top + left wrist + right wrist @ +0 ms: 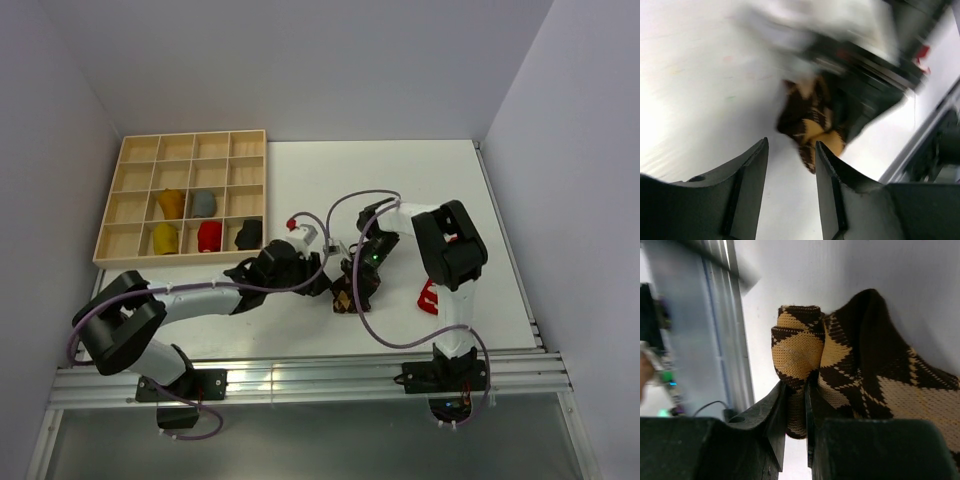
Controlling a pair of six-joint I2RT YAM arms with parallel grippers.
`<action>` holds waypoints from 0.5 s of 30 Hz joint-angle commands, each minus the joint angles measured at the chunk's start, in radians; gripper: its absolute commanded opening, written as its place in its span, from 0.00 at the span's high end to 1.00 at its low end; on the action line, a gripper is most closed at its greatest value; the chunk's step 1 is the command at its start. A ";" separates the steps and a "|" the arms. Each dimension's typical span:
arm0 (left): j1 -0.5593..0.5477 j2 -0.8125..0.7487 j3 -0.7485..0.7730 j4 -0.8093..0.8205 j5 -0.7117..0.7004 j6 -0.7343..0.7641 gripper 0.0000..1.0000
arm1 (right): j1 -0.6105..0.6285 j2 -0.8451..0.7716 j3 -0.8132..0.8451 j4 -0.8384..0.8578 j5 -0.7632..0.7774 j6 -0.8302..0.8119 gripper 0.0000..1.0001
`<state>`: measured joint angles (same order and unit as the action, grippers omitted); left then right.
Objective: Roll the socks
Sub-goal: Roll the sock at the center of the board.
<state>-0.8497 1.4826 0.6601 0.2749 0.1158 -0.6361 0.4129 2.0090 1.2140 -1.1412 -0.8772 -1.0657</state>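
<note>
While the right gripper (796, 390) pinches the brown-and-tan argyle knit sock (865, 365) and the left gripper (791, 145) stands parted and empty, that one-sided hold may let it unroll.

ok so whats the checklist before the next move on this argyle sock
1. Right pincer grips the argyle sock: ok, shut on a fold.
2. Left pincer free: ok, open, nothing between its fingers, the sock just ahead.
3. Sock fully rolled: not ok, one part bunched, the rest spread loose.
4. Red sock out of the way: ok, lying on the table apart from the argyle one.
5. Tray has a free compartment: ok, its top row is bare.
</note>
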 commanded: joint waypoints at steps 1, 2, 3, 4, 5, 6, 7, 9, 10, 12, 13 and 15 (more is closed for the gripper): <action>-0.101 -0.022 -0.007 0.113 -0.096 0.170 0.52 | -0.022 0.056 0.050 -0.140 -0.014 -0.019 0.95; -0.113 -0.015 -0.007 0.121 -0.091 0.183 0.52 | -0.022 0.069 0.061 -0.134 -0.009 -0.010 0.95; -0.130 -0.004 0.002 0.122 -0.085 0.208 0.51 | -0.023 0.076 0.064 -0.134 -0.002 -0.002 0.95; -0.137 0.019 0.007 0.127 -0.068 0.217 0.51 | -0.028 0.080 0.068 -0.129 0.001 0.015 0.95; -0.146 0.031 0.021 0.127 -0.061 0.226 0.51 | -0.029 0.086 0.073 -0.127 0.003 0.019 0.95; -0.152 0.045 0.030 0.127 -0.051 0.248 0.51 | -0.031 0.088 0.073 -0.123 0.006 0.030 0.95; -0.157 0.070 0.038 0.121 -0.045 0.257 0.51 | -0.037 0.091 0.074 -0.108 0.021 0.053 0.94; -0.172 0.094 0.064 0.119 -0.019 0.280 0.51 | -0.040 0.094 0.068 -0.085 0.035 0.076 0.94; -0.176 0.119 0.075 0.116 -0.013 0.286 0.51 | -0.043 0.096 0.067 -0.074 0.047 0.094 0.94; -0.184 0.145 0.102 0.109 0.013 0.309 0.51 | -0.049 0.102 0.059 -0.066 0.049 0.098 0.94; -0.184 0.169 0.111 0.106 0.016 0.314 0.51 | -0.052 0.103 0.056 -0.055 0.049 0.102 0.94; -0.189 0.192 0.137 0.103 0.036 0.326 0.51 | -0.059 0.105 0.047 -0.037 0.061 0.119 0.94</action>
<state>-1.0271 1.6531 0.7391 0.3511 0.1043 -0.3695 0.3702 2.0872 1.2583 -1.2243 -0.8761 -0.9752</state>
